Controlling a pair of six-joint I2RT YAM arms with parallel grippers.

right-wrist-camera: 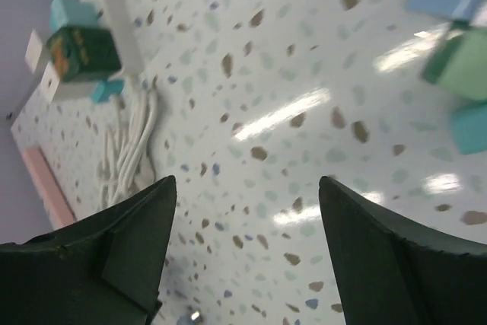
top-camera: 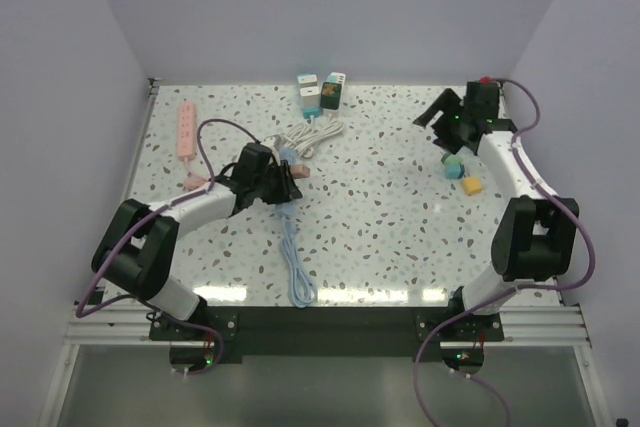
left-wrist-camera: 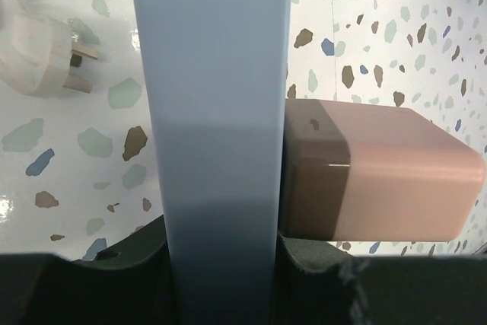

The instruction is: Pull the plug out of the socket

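Above the speckled desk (top-camera: 400,207), the pale blue power strip (left-wrist-camera: 221,112) sits clamped in the left claw (top-camera: 280,185); pink plug (left-wrist-camera: 380,180) against the strip's side, touching. Far from the strip, right claw (right-wrist-camera: 247,180) fingers apart, empty. Print on green adapter (right-wrist-camera: 80,52) blurred, unreadable.

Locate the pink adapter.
Top view, left of centre: the pink adapter butts against the blue power strip gripped by the left tool, just below the white cable coil.

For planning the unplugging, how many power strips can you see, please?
4: pink strip back left, blue strip in the left gripper, white strip and teal strip at back.
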